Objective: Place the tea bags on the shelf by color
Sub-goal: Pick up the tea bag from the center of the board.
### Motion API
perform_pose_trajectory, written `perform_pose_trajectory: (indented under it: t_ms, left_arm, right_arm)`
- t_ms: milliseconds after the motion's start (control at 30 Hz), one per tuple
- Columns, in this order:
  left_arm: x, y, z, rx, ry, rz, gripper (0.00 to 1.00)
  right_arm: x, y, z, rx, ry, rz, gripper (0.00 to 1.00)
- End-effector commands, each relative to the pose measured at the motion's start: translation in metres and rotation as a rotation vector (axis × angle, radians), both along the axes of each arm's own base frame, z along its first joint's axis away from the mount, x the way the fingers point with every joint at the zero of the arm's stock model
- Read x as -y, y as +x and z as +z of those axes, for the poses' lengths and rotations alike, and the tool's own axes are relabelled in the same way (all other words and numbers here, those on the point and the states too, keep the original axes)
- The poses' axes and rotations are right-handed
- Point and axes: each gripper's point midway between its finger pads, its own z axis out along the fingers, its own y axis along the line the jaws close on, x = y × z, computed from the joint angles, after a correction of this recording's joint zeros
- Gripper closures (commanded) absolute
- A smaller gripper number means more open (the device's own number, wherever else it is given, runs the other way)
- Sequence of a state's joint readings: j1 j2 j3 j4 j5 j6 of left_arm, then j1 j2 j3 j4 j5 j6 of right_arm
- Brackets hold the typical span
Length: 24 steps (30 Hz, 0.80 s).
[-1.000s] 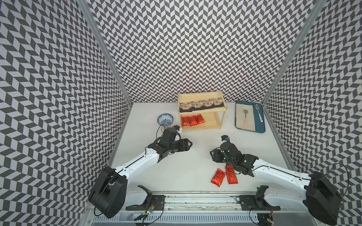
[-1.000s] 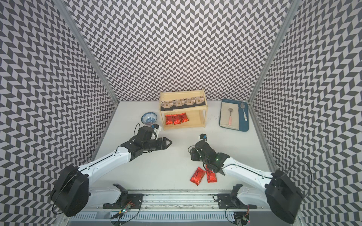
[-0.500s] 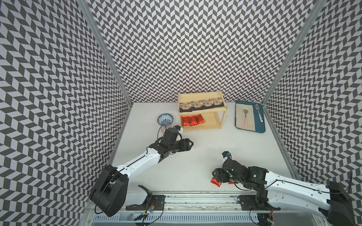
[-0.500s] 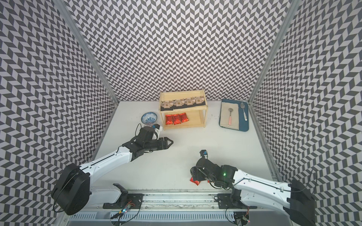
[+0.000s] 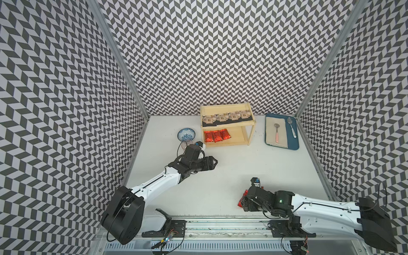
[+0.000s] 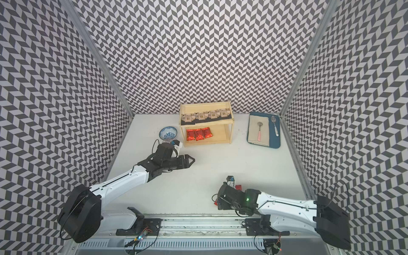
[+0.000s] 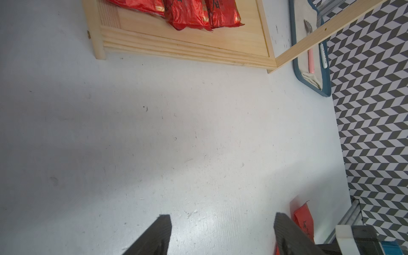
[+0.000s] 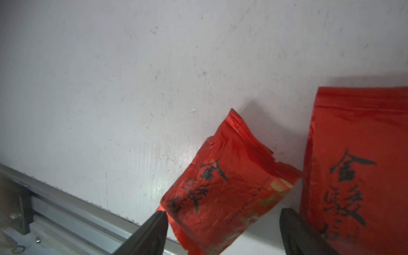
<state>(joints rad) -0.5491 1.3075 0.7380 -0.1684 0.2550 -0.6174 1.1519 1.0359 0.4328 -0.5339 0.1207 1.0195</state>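
Across the white worktop (image 5: 231, 176), two white-and-black arms reaching in from the front edge: left arm (image 5: 154, 187) slanting toward the middle, right arm (image 5: 320, 205) lying low along the front edge. At the back edge, about midway: the shelf (image 5: 227, 144), pale wood, two tiers; in the left wrist view cut down to part of the lower board and a post. Toward the back right corner, a blue tray (image 5: 293, 141) lined with a cloth (image 5: 271, 136). Just left of the shelf, a blue-patterned bowl (image 5: 186, 134), close behind the left arm's wrist. Left gripper (image 5: 215, 163) over bare worktop in front of the shelf's left end, jaws wide apart and empty, only two dark fingertips (image 7: 162, 229) showing in its wrist view. Right gripper (image 8: 223, 215) near the front edge, right of the middle, hidden under its own wrist in both top views. From its wrist camera, jaws spread to either side of a crumpled red pouch (image 8: 225, 189) lying on the worktop, not clamped on it; contact with the foil impossible to judge. Just beside that, a second red pouch (image 8: 357, 165), cut off by the frame; from above, only slivers of red foil past the wrist. On the top tier, four black tea bags (image 5: 227, 116) in a row along the front rim, print too small to read. On the lower tier, three red tea bags (image 5: 216, 135) side by side at the left end. On the tray, two spoons (image 5: 276, 132), one on the cloth, one on bare blue beside it.
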Motion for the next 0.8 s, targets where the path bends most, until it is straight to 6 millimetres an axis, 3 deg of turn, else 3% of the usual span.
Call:
perform_pose_trajectory:
  t_ms: [0, 333, 600, 767]
  left_arm:
    - [-0.007, -0.001, 0.001, 0.018, 0.025, 0.006, 0.21]
    - [-0.01, -0.002, -0.003, 0.01, 0.038, 0.009, 0.22]
    - [-0.02, -0.005, -0.005, 0.008, 0.045, 0.036, 0.22]
    - [-0.028, -0.009, -0.006, -0.001, 0.026, 0.052, 0.22]
  right_arm:
    - [-0.007, 0.007, 0.002, 0.035, 0.022, -0.023, 0.16]
    - [-0.028, 0.024, 0.005, 0.086, -0.005, 0.007, 0.17]
    - [-0.059, 0.045, 0.021, 0.168, 0.034, 0.071, 0.29]
    - [-0.088, 0.058, 0.035, 0.254, 0.133, 0.183, 0.37]
